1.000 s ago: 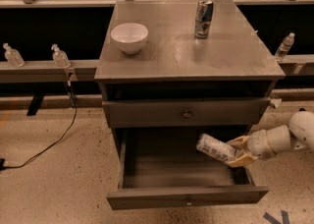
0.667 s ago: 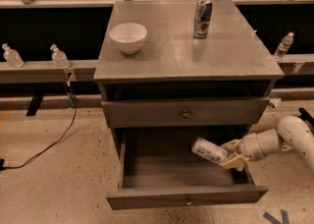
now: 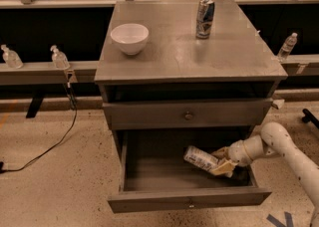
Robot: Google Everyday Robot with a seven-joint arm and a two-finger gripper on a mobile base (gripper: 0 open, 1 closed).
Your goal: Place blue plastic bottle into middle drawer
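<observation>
The blue plastic bottle [image 3: 198,157] lies tilted, low inside the open middle drawer [image 3: 149,178], right of its centre. My gripper [image 3: 222,163] reaches in from the right on a white arm [image 3: 279,144] and is shut on the bottle's right end. I cannot tell whether the bottle's left end touches the drawer floor. The drawer is pulled out towards the camera, with a slim front panel [image 3: 189,203].
A closed drawer front with a round knob [image 3: 188,116] sits above the open drawer. On the cabinet top stand a white bowl [image 3: 129,38] and a dark drink can [image 3: 205,18]. Small pump bottles [image 3: 59,57] line the ledge at the left, and a cable [image 3: 55,141] lies on the floor.
My gripper has carried the bottle leftward and lower into the open drawer. The arm reaches further in from the right.
</observation>
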